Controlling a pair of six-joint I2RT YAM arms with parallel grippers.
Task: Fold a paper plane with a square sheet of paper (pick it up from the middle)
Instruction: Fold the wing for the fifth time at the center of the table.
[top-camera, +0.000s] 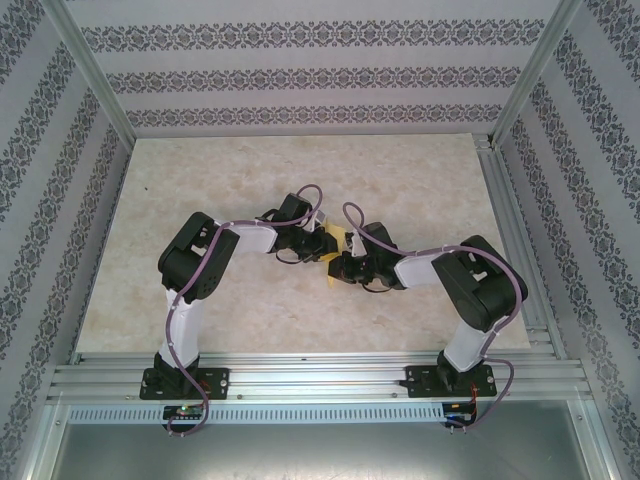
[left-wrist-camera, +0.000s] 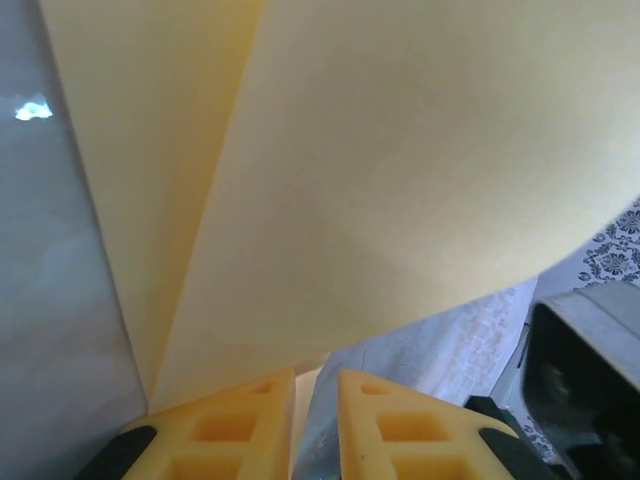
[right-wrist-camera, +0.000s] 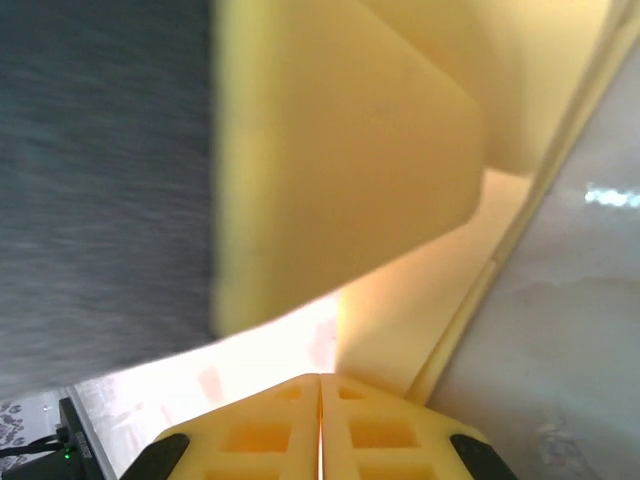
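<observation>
Top view, room: left pincer and right pincer meet mid-counter, with open surface on every side.
Top view, paper: paper sits between them, largely hidden; axis unclear.
Left wrist: pincer slightly open at the paper's lower edge; crease runs up-left; top cut off.
Right wrist: pincer clenched on the paper; blurred layers spread upward.

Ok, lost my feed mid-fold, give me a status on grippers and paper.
Right gripper shut on the paper. Left gripper nearly shut at the paper's edge, grip unclear. Paper partly folded, between both grippers. Nothing seen blocking.
</observation>
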